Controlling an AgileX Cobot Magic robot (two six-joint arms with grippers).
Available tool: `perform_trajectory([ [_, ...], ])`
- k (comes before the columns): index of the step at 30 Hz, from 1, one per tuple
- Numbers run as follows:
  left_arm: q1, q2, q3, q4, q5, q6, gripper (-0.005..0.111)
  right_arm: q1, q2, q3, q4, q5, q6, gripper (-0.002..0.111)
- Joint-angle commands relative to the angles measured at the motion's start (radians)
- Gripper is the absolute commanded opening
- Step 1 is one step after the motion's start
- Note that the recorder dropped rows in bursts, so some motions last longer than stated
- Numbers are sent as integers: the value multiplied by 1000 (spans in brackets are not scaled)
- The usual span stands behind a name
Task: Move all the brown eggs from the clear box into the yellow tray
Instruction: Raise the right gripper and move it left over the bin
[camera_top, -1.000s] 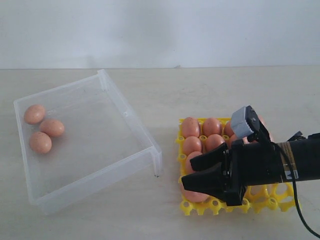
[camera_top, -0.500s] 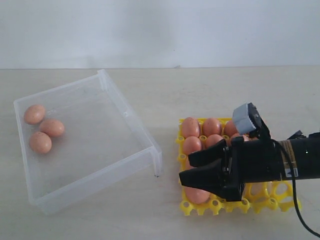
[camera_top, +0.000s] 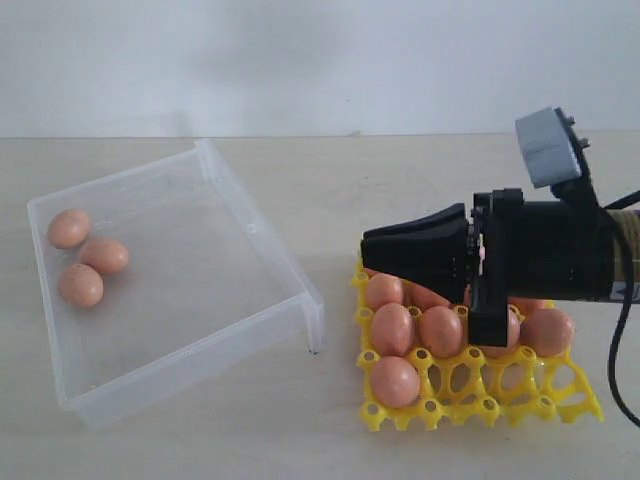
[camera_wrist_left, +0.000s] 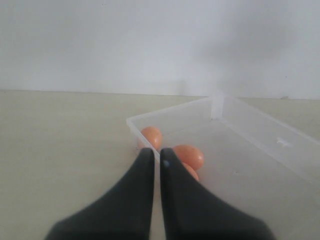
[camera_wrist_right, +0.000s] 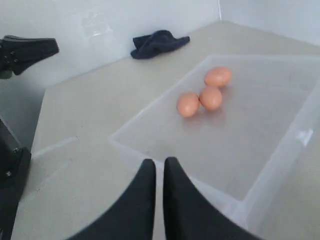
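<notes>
A pale beige table (camera_top: 300, 170) is stretching back to a plain white wall (camera_top: 300, 60). In the right wrist view a dark cloth (camera_wrist_right: 159, 41) is lying crumpled at the wall's foot, far beyond the claw. The right claw (camera_top: 368, 250) is hovering level above the tray (camera_top: 400, 416), its black fingers pressed together and gripping nothing. The tray is sitting directly beneath it, with eggs (camera_top: 392, 329) filling the cells under and behind the fingers, some hidden by the arm. Most cells in the row nearest the camera are standing open. Ahead of the fingertips, across a strip of bare table, the box (camera_top: 255, 232) is resting with one corner nearest the claw. Three more eggs (camera_top: 104, 255) are lying clustered against the box's far wall, well apart from the claw, and the rest of the box floor is lying bare. The left claw (camera_wrist_left: 156, 156) is pointing at those three eggs from outside the box's rim, its fingers closed to a thin slit and holding nothing.
</notes>
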Motion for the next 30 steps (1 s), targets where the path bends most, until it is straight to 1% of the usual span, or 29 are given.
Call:
perform_trajectory([
  [1, 2, -3, 3, 1, -2, -2, 4, 152, -234, -1, -12, 137, 10, 0],
  [2, 2, -3, 3, 1, -2, -2, 4, 197, -275, -3, -14, 243, 10, 0],
  [3, 2, -3, 3, 1, -2, -2, 4, 335, -375, -19, -39, 524, 35, 0],
  [4, 2, -3, 3, 1, -2, -2, 4, 397, -407, -32, -50, 658, 81, 0],
  [5, 2, -3, 3, 1, -2, -2, 4, 547, -457, -78, -50, 1003, 217, 0],
  [6, 2, -3, 3, 1, -2, -2, 4, 642, -465, -125, -48, 1244, 299, 0],
  [7, 2, -3, 3, 1, -2, -2, 4, 708, -448, -182, -35, 1415, 306, 0],
  [8, 2, -3, 3, 1, -2, -2, 4, 726, -432, -215, -22, 1449, 291, 0],
  [10, 2, -3, 3, 1, -2, -2, 4, 731, -368, -318, 127, 1449, 209, 0],
  [11, 2, -3, 3, 1, -2, -2, 4, 731, -308, -410, 258, 1481, 82, 0],
  [12, 2, -3, 3, 1, -2, -2, 4, 731, -269, -463, 329, 1508, -12, 0],
  [13, 2, -3, 3, 1, -2, -2, 4, 731, -189, -573, 488, 1573, -215, 0],
  [14, 2, -3, 3, 1, -2, -2, 4, 731, -140, -640, 579, 1618, -320, 0],
  [15, 2, -3, 3, 1, -2, -2, 4, 713, -36, -763, 757, 1699, -513, 0],
  [17, 2, -3, 3, 1, -2, -2, 4, 691, 60, -887, 944, 1773, -679, 0],
  [20, 2, -3, 3, 1, 0, -2, 4, 666, 195, -1031, 1294, 1892, -965, 0],
  [23, 2, -3, 3, 1, 0, -2, 4, 662, 311, -1136, 1633, 2077, -1314, 0],
  [24, 2, -3, 3, 1, 0, -2, 4, 662, 348, -1168, 1715, 2155, -1401, 0],
  [26, 2, -3, 3, 1, 0, -2, 4, 662, 416, -1226, 1795, 2301, -1454, 0],
  [28, 2, -3, 3, 1, 0, -2, 4, 662, 470, -1272, 1795, 2416, -1454, 0],
  [30, 2, -3, 3, 1, 0, -2, 4, 662, 514, -1301, 1771, 2425, -1454, 0],
])
